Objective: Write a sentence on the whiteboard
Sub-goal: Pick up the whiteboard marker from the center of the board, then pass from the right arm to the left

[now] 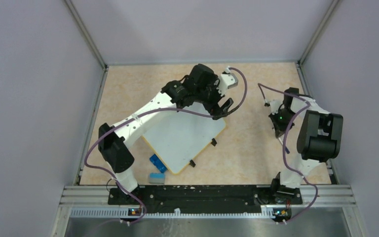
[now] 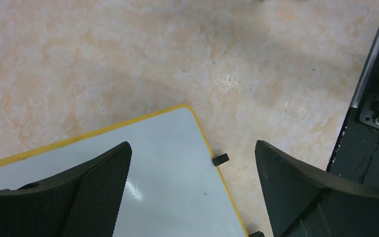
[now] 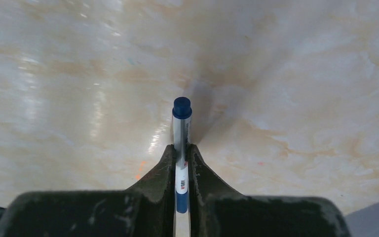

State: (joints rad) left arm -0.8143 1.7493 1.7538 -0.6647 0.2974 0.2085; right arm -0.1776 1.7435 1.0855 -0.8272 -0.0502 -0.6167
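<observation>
Marbled beige tabletop, glossy yellow-rimmed whiteboard

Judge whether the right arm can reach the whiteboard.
Probably yes: the right gripper, shut on the marker, has only table between it and the whiteboard; the left gripper hangs over its far corner.

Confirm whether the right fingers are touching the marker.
Touching. The right wrist view shows both right fingers pressed against the marker, one on each side of its barrel, with no gap.

One whiteboard, one marker, two black clips, two small blue objects.
</observation>
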